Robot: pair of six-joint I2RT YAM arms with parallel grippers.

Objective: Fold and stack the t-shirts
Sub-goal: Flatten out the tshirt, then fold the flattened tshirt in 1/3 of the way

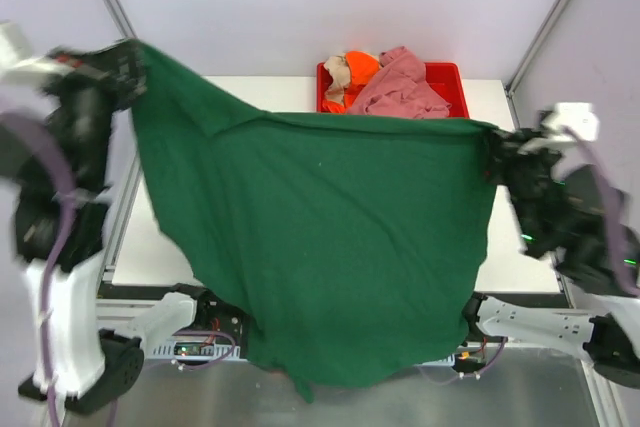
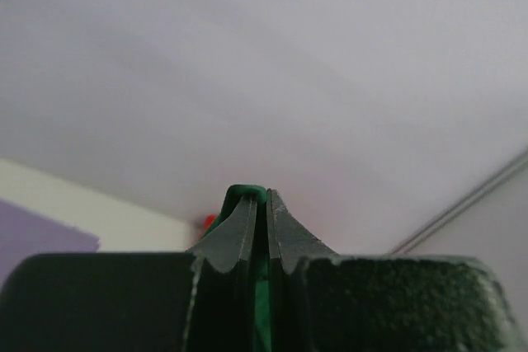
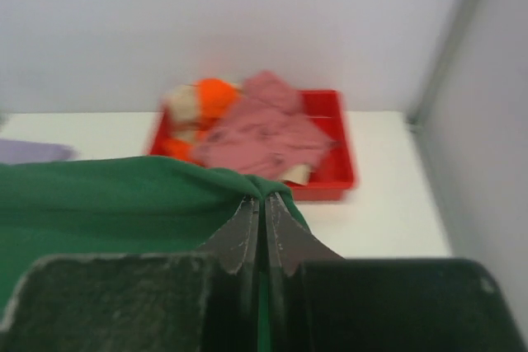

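Observation:
A dark green t-shirt [image 1: 320, 237] hangs spread in the air between my two arms, covering most of the table. My left gripper [image 1: 135, 59] is shut on its upper left corner; the green cloth [image 2: 246, 194] shows between its fingers in the left wrist view. My right gripper [image 1: 492, 137] is shut on the upper right corner; the green shirt [image 3: 124, 199] also bunches at the fingertips in the right wrist view. Pink [image 1: 405, 87], orange [image 1: 360, 65] and beige [image 1: 338, 72] t-shirts lie piled in the red tray. A lavender t-shirt [image 3: 33, 151] lies at the left of the table.
The red plastic tray [image 1: 452, 75] stands at the back of the white table [image 1: 500, 257], also seen in the right wrist view [image 3: 334, 172]. The green shirt's lower edge hangs past the table's near edge, over the arm bases. Grey walls stand behind and at the sides.

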